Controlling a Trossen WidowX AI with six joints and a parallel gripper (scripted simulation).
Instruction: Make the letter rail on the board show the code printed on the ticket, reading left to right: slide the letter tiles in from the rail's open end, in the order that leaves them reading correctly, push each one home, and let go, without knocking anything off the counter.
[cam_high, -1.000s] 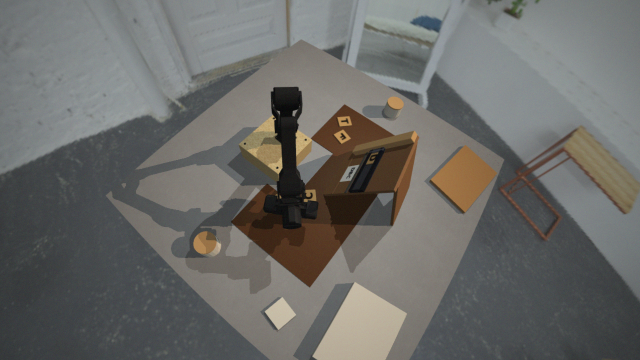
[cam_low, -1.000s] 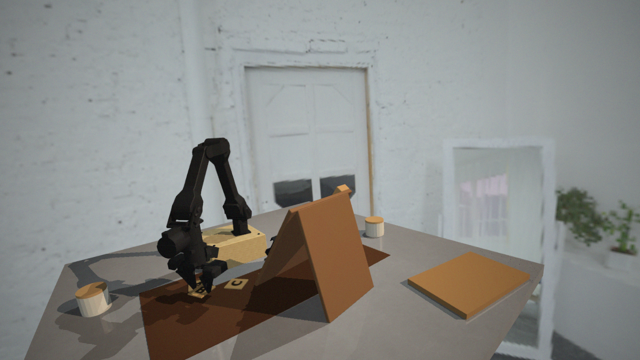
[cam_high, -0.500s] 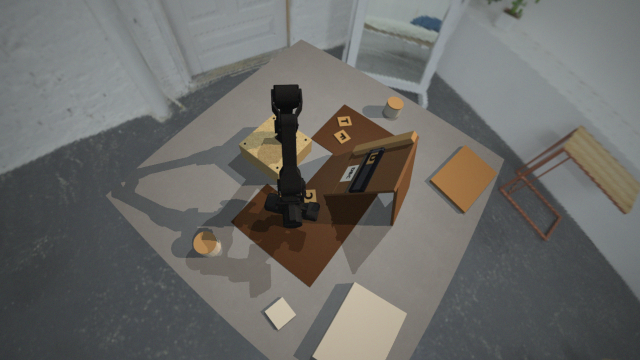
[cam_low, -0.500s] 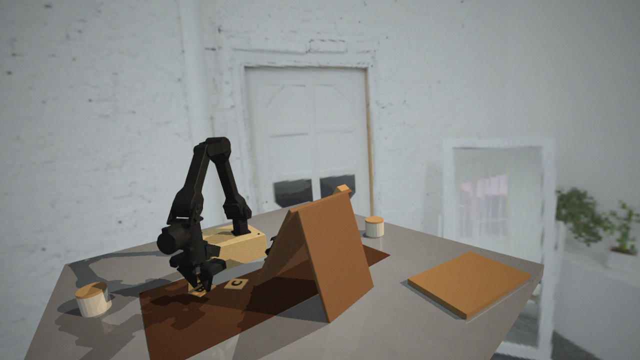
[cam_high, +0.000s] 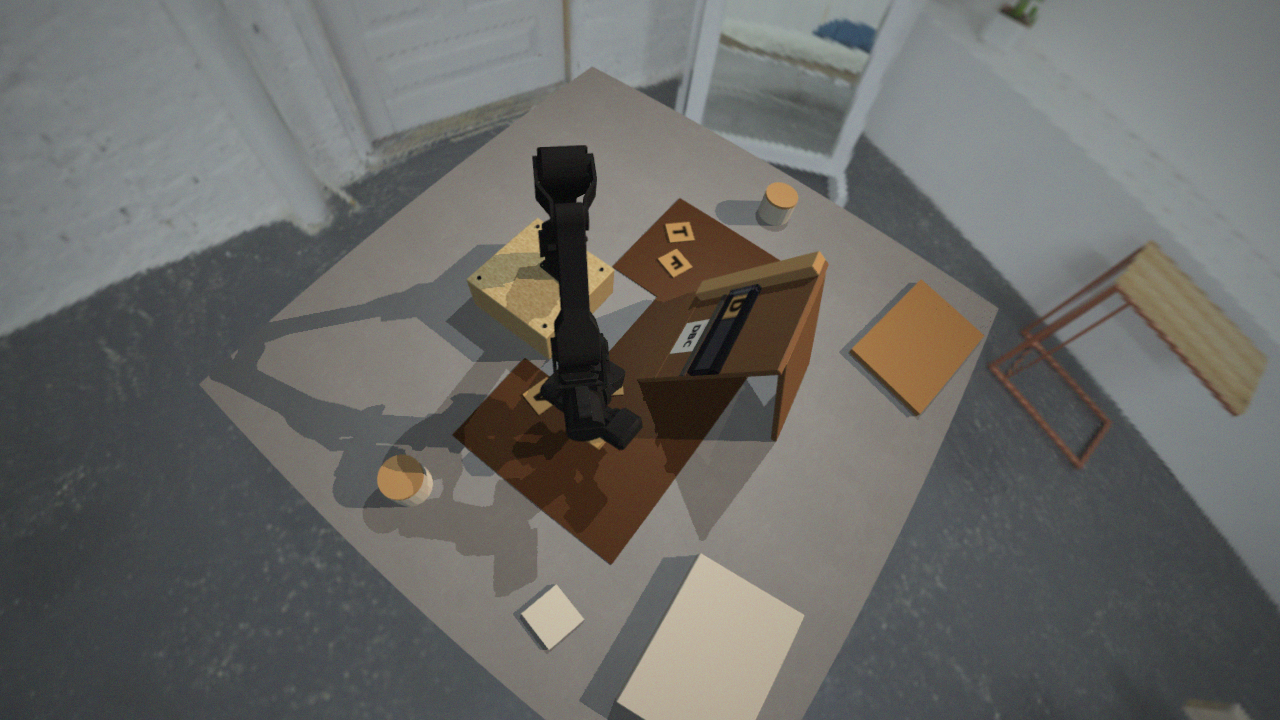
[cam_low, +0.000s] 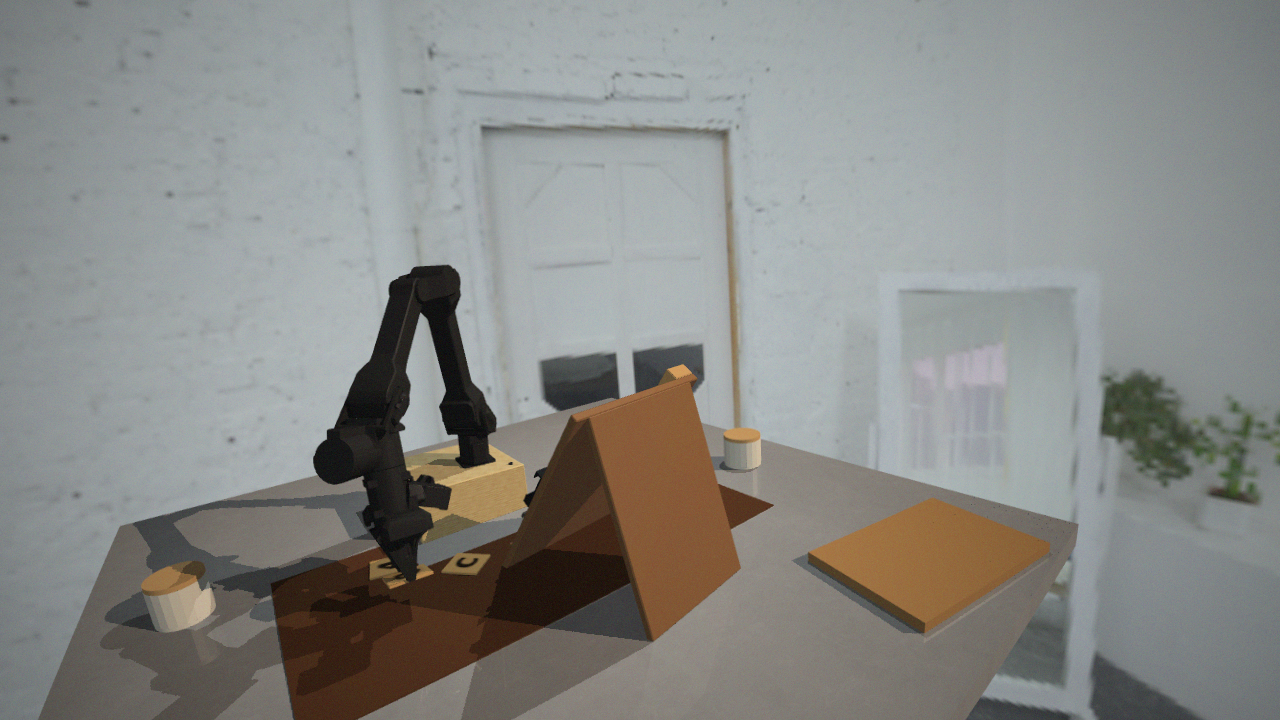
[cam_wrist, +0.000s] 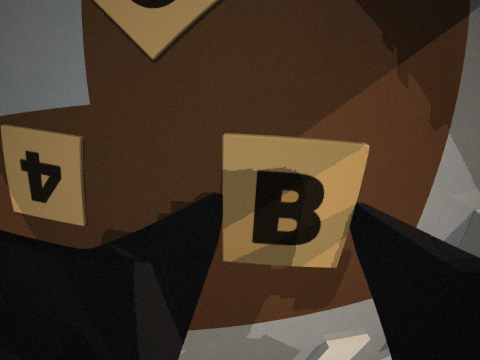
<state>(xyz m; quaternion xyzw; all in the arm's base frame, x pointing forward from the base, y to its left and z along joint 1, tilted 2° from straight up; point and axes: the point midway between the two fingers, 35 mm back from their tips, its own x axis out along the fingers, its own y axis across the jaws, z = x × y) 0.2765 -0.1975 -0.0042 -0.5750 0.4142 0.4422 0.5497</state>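
My gripper (cam_high: 597, 431) (cam_low: 405, 569) (cam_wrist: 288, 208) is shut on the tan tile B (cam_wrist: 294, 200), low over the dark brown mat (cam_high: 581, 501) (cam_low: 358, 635). Tile C (cam_low: 466, 562) and tile 4 (cam_wrist: 46, 174) (cam_low: 383, 566) lie flat on the mat beside it. The sloped brown board (cam_high: 769, 313) (cam_low: 662, 510) stands to the right. It carries the black letter rail (cam_high: 716, 344), with a tile D (cam_high: 733, 304) at its far end, and a white ticket (cam_high: 693, 336) reading DBC. Tiles T (cam_high: 680, 231) and F (cam_high: 673, 262) lie on the mat behind the board.
Two short cylinders stand on the counter, one at the back (cam_high: 777, 204) (cam_low: 741, 447) and one at the front left (cam_high: 404, 479) (cam_low: 177, 595). An orange slab (cam_high: 916, 345) (cam_low: 930, 559), a cream slab (cam_high: 711, 644) and a small cream square (cam_high: 552, 616) lie flat. The arm's cork base (cam_high: 510, 286) stands behind.
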